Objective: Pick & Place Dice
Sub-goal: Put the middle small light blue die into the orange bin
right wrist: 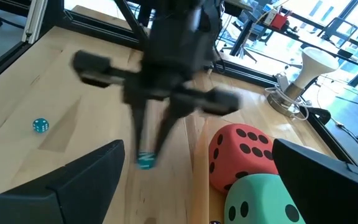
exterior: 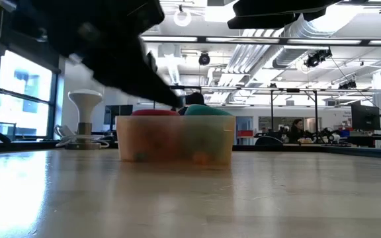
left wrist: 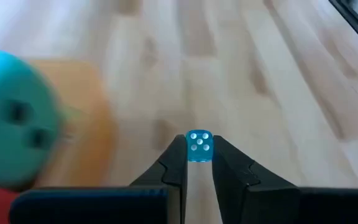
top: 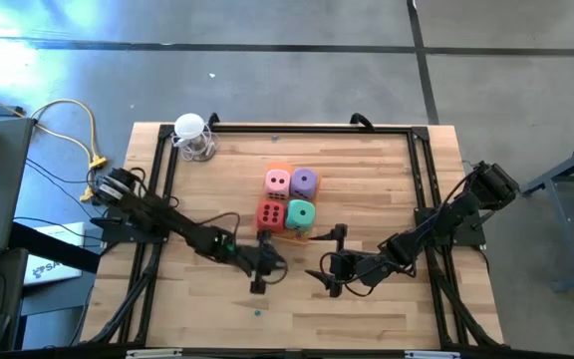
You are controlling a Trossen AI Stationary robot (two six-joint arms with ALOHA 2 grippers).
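left end effector (left wrist: pixel 199 163) clamped on small blue die (left wrist: pixel 199 147); right end effector (top: pixel 329 257) apart; four big dice (top: pixel 288 200).

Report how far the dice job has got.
Done: four big dice, red, pink, purple and teal, sit in the orange tray. In hand: the left pincer grips a small blue die. Left: another small blue die lies on the table; the right pincer waits open.

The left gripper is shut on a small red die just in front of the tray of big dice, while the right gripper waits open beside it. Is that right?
Not quite: the small die in the left gripper is translucent blue, not red, as the left wrist view shows. The rest holds: it sits near the tray of big dice, and the right gripper waits open beside it.
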